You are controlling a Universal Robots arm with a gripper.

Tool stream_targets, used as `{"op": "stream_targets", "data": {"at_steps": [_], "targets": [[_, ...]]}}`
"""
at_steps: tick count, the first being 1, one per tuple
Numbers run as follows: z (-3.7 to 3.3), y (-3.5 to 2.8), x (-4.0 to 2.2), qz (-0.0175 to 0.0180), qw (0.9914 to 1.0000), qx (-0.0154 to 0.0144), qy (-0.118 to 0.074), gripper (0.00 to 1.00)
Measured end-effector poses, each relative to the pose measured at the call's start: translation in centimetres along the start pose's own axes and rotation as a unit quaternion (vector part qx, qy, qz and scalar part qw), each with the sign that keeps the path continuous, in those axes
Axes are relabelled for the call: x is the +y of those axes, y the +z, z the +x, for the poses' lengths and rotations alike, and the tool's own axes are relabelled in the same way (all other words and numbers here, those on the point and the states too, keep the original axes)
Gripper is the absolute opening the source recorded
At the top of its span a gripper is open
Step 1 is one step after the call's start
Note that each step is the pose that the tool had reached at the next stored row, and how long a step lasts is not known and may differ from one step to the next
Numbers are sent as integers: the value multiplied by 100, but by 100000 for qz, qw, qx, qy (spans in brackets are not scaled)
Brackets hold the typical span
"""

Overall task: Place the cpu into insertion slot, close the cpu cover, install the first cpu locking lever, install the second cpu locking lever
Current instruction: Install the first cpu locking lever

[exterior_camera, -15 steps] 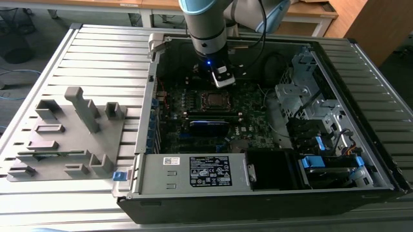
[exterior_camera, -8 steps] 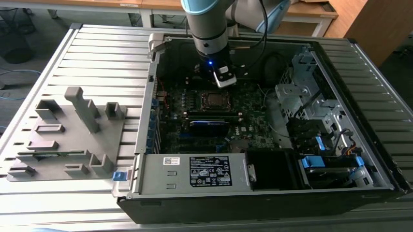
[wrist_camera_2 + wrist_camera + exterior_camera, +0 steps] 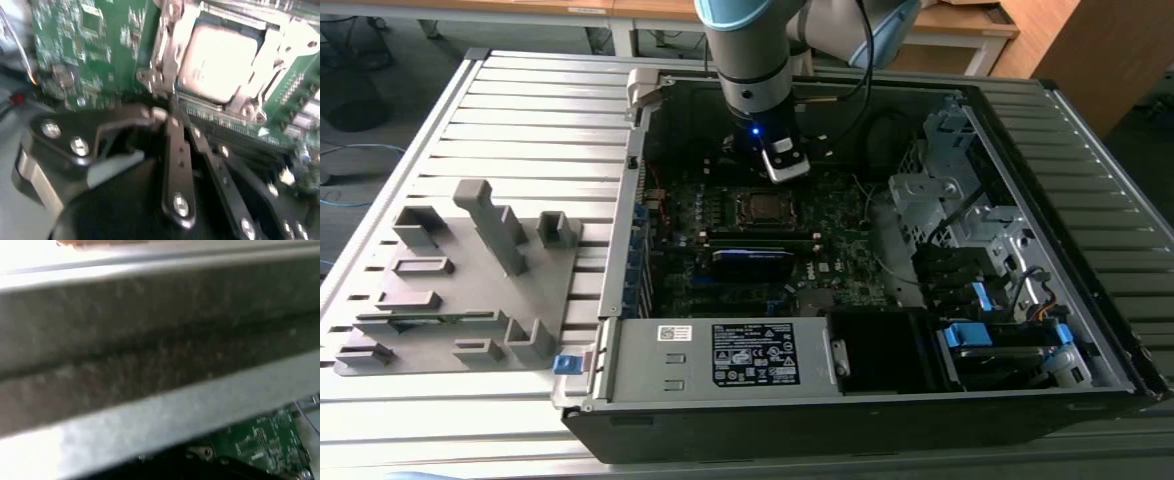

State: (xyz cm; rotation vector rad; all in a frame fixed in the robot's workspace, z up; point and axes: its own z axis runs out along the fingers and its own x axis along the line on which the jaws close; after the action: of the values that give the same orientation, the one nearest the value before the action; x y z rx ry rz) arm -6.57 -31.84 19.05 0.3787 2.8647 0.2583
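Here the gripper [image 3: 781,165] hangs inside the computer case [image 3: 1067,390], just beyond the cpu [image 3: 220,60], which sits under the cpu cover [image 3: 167,47]; jaws shut on nothing.

My gripper [image 3: 172,150] is showing matt black metal links with shiny steel screws. The cpu [image 3: 220,57] is wearing a dull, smooth silver-grey metal lid, and the cpu cover [image 3: 167,55] framing it is gleaming as bare, brighter metal. The motherboard [image 3: 85,45] is looking like glossy green laminate.
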Motion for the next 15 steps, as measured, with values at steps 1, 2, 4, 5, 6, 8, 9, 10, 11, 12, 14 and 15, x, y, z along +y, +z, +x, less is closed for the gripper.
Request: {"op": "stream_targets", "data": {"at_steps": [1,2,4,5,6,8,9,10,11,12,14,15], "targets": [[0,-1,-1,70,100000,-2,-16,11],[0,-2,-1,86,100000,-3,-18,11],[0,-2,-1,92,100000,-5,-15,11],[1,-2,-1,97,100000,-4,-15,11],[0,-2,-1,94,100000,-7,-15,11],[0,-2,-1,93,100000,5,-8,11],[0,-6,1,101,100000,25,-3,11],[-3,-14,3,99,100000,31,-1,11],[-6,-26,5,107,100000,23,-7,11],[-9,-42,8,99,100000,35,-4,11],[-14,-63,13,82,100000,43,-1,11],[-15,-68,14,71,100000,44,5,11]]}}
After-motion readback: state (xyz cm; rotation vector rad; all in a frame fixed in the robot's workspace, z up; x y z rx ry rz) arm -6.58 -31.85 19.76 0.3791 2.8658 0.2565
